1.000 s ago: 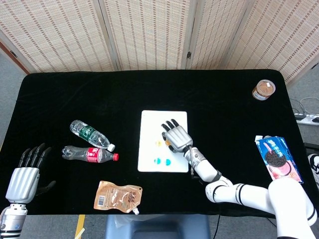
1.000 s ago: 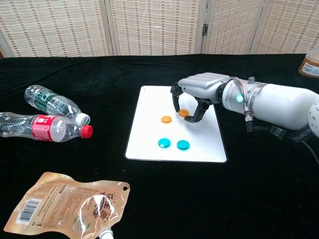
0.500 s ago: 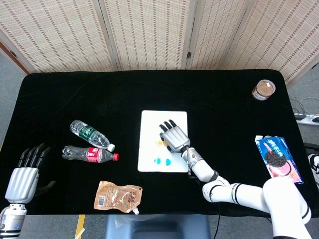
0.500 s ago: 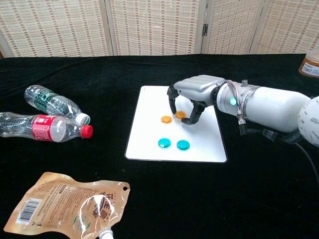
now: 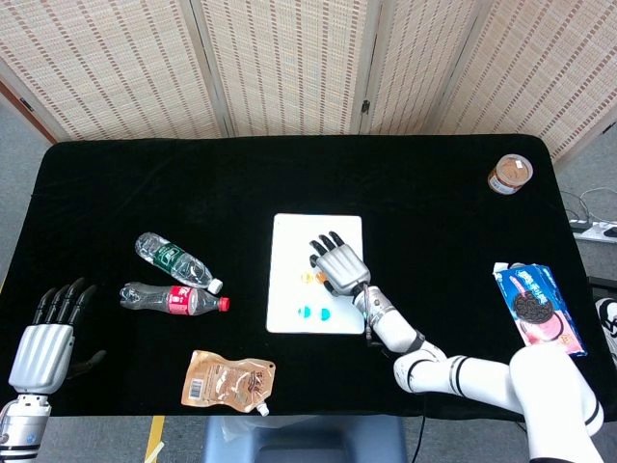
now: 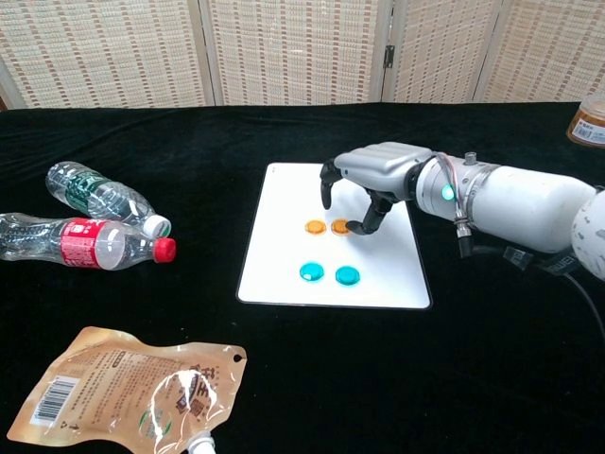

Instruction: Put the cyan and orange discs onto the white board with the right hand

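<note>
The white board (image 6: 284,203) (image 5: 289,241) lies mid-table. On it lie two orange discs (image 6: 315,227) (image 6: 340,227) side by side and two cyan discs (image 6: 311,272) (image 6: 348,275) in front of them. My right hand (image 6: 373,178) (image 5: 339,262) hovers over the board's far right part, fingers curled downward and apart, holding nothing. One fingertip (image 6: 357,226) rests right beside the right orange disc. In the head view that disc still shows beside the thumb; both orange discs (image 5: 308,278) and the cyan pair (image 5: 305,312) show. My left hand (image 5: 43,349) stays at the near left table edge, fingers spread.
Two plastic bottles (image 6: 99,200) (image 6: 85,243) lie left of the board. A brown pouch (image 6: 128,397) lies near the front edge. A brown-lidded jar (image 5: 509,175) stands far right, and a blue cookie pack (image 5: 540,307) lies at the right edge.
The right orange disc has shifted left, closer to the other orange one. My right hand's fingers have lifted off it and spread. The left hand has barely moved.
</note>
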Tool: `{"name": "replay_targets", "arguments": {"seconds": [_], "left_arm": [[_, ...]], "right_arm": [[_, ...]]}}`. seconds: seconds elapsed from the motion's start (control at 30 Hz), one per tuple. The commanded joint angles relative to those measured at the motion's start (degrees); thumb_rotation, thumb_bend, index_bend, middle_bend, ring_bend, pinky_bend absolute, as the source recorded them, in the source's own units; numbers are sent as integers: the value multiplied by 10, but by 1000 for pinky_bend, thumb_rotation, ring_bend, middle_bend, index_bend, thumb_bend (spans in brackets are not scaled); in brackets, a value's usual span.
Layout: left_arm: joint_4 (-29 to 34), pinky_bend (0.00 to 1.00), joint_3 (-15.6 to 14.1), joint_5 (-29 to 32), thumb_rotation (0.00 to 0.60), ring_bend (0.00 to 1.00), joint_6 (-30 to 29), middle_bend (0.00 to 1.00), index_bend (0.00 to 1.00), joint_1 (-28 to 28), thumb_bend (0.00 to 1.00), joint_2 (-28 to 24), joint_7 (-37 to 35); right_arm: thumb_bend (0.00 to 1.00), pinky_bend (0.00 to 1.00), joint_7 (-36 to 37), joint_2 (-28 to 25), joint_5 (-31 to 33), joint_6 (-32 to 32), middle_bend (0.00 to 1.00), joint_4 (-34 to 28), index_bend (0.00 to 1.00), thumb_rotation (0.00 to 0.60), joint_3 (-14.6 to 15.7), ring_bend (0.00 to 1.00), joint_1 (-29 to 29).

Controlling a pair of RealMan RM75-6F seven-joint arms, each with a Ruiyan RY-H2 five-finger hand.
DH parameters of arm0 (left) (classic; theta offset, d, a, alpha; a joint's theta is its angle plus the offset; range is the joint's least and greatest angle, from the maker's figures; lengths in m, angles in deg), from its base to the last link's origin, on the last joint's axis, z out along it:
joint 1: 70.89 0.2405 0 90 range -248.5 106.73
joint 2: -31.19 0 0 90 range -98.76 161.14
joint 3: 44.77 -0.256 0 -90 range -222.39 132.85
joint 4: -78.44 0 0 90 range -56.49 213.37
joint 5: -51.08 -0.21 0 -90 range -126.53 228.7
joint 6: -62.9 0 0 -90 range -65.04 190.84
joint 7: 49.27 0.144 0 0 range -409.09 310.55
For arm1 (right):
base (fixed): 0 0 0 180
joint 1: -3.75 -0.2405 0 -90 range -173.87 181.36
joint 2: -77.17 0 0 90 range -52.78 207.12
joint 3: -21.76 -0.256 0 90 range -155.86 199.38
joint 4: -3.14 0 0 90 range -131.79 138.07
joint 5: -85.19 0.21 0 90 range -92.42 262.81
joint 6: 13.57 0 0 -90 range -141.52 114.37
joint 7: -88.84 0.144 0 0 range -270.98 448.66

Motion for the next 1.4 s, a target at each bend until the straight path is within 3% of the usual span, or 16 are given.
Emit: {"name": "replay_targets", "arguments": {"seconds": [0.03,0.17,0.37,0.53,0.8,0.9,1.1,1.4], "left_arm": [[0,0,0,0,600,35,0,34,66,0,196,-1,-1],[-2,0,3,3,600,35,-1,34,66,0,196,-3,-4],[-1,0,5,2,600,35,4,34,66,-5,196,-2,-7],[1,0,9,3,600,35,5,34,66,-9,196,-3,-8],[4,0,14,6,600,35,9,34,63,-15,196,1,-1],[8,0,17,9,600,35,2,33,61,-13,196,2,8],[17,0,14,5,600,35,-10,32,54,-7,196,5,16],[19,0,11,-2,600,35,-22,32,50,0,195,7,19]], "right_arm": [[462,0,8,-10,-7,-11,123,-7,356,600,-3,0,6],[462,0,32,-51,-18,-46,123,-37,357,600,-11,0,32],[461,0,72,-132,-60,-149,129,-96,325,600,-3,1,106],[461,0,133,-198,-95,-215,115,-142,248,600,21,2,183],[462,0,234,-272,-150,-289,0,-183,28,600,67,0,289],[462,0,272,-298,-186,-336,0,-199,1,600,85,0,334],[461,0,300,-319,-230,-417,0,-220,0,600,115,0,412],[461,0,332,-325,-259,-459,0,-228,0,600,132,0,478]]}}
